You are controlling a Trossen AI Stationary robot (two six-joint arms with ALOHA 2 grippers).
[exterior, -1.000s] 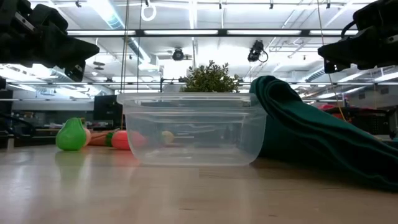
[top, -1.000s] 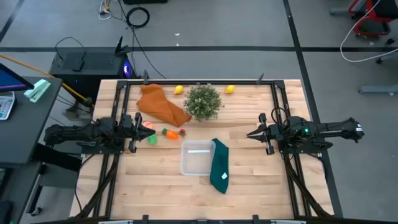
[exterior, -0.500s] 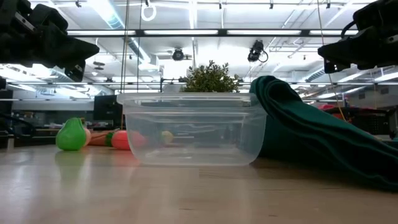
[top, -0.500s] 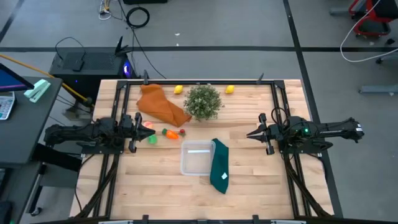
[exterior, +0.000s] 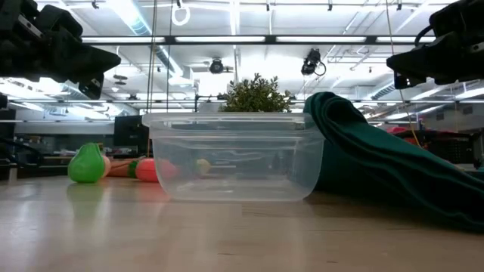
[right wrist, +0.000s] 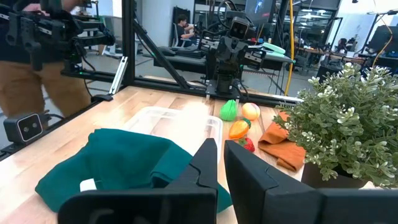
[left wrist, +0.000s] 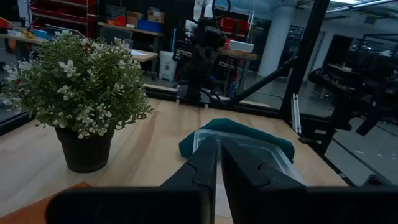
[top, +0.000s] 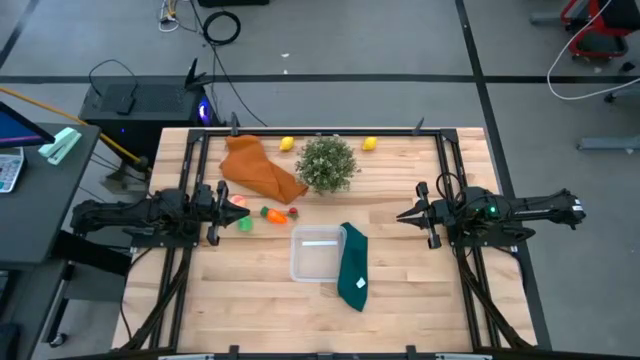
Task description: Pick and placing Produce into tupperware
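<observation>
Nothing has shifted over the last second: both arms hover where they were and every item sits unmoved, so the task has not started. The left end effector [top: 222, 208] is clenched on nothing above the desk's [top: 250, 300] left side, next to the green fruit [top: 245, 224], peach [top: 237, 201], carrot [top: 273, 214] and red piece [top: 293, 212]. The right end effector [top: 405, 215] is likewise clenched and empty on the right side. The tupperware [top: 317, 253] stands empty mid-desk, the dark green cloth [top: 353, 264] touching its right edge. 2 lemons [top: 287, 144] lie at the far edge, either side of the potted plant [top: 327, 163]. The left arm looks best placed for a first pick
</observation>
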